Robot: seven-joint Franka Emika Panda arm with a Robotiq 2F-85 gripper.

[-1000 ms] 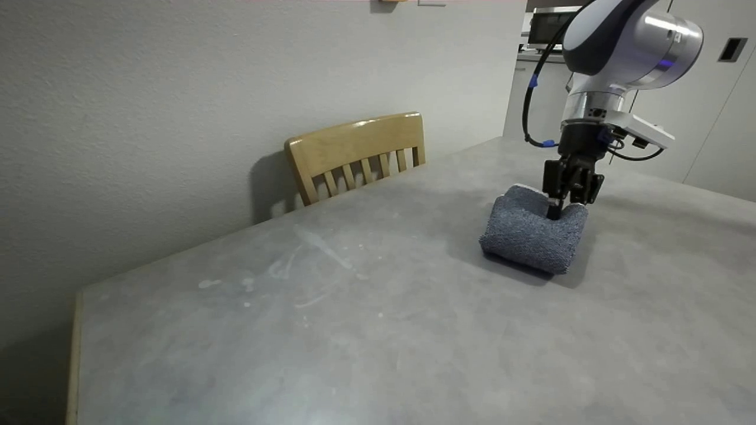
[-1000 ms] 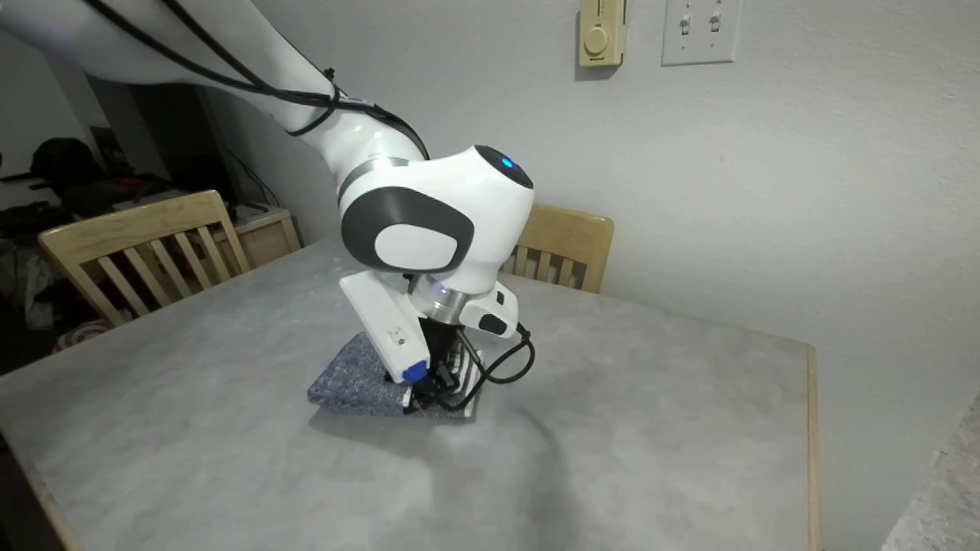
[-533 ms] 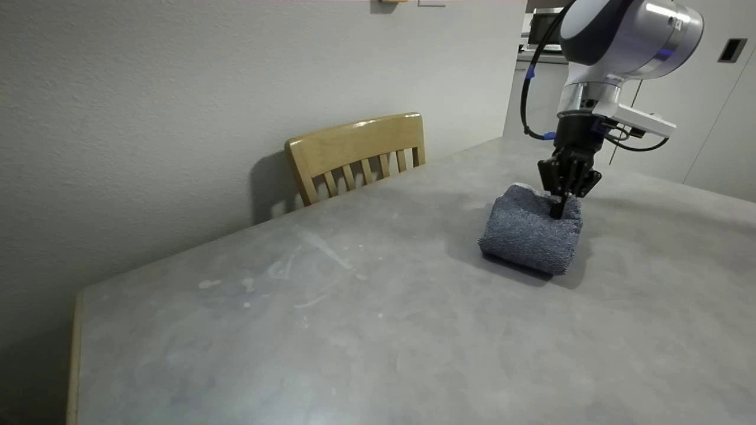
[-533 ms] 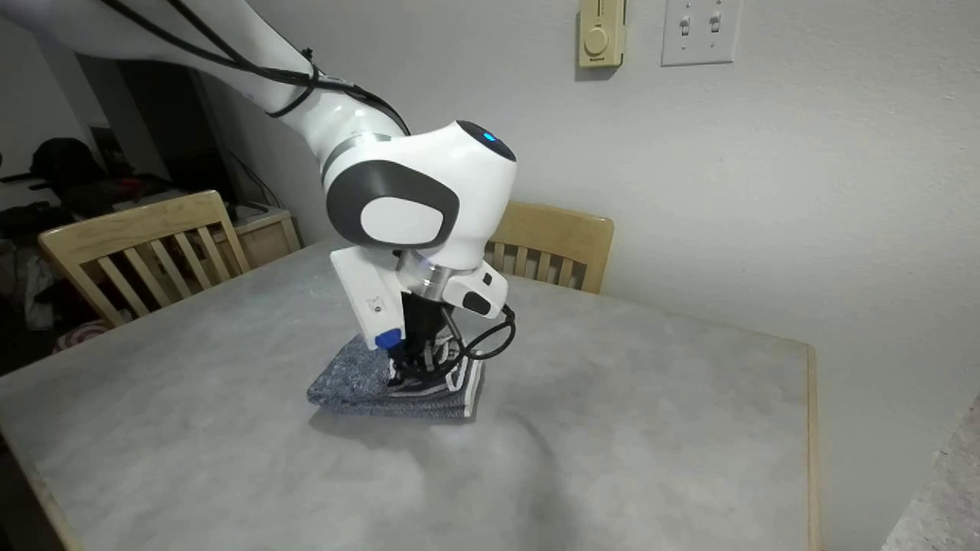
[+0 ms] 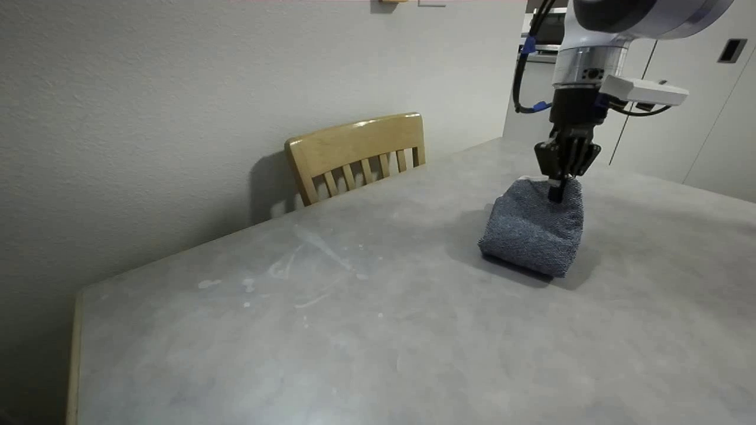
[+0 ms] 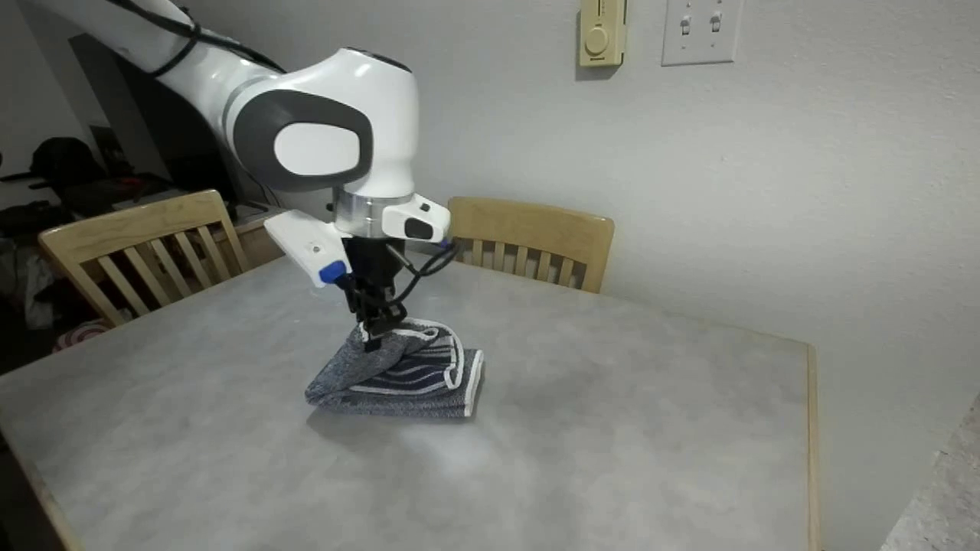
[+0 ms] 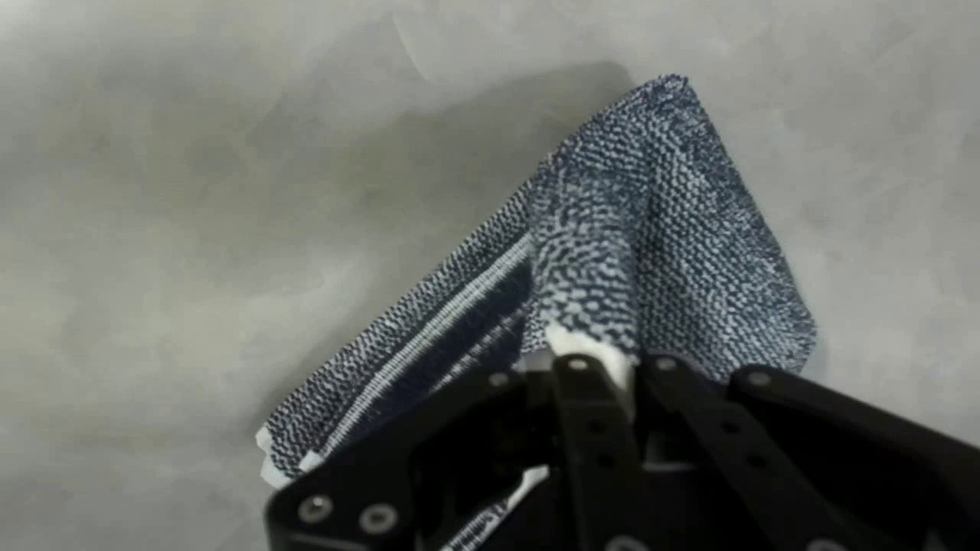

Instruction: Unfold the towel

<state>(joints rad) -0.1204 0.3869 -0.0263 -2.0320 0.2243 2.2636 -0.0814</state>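
- Black gripper fingers [image 7: 586, 398] are pinching a white-trimmed edge of the folded blue-grey cloth towel [image 6: 402, 373].
- Its lower layers are lying beneath them.
- Probably it is handling light and limp, best by this edge.

The white arm [image 6: 394, 130] slopes toward its black claw [image 7: 622, 369], which points down (fingers [image 7: 583, 398] pinched close together).

In an exterior view: towel [image 5: 525, 229] on table [image 5: 295, 354], right of centre, top edge in gripper [image 5: 557, 190]; chair [image 5: 357, 140] behind table, upper middle, wall [image 5: 147, 118] behind that. In an exterior view: side chair [image 6: 134, 226] beyond table edge, left of frame; thermostat [image 6: 602, 34] on wall, top, right of centre, switch plate [image 6: 700, 34] just right of it. Wrist view: towel mid-frame, gripper in front along bottom.
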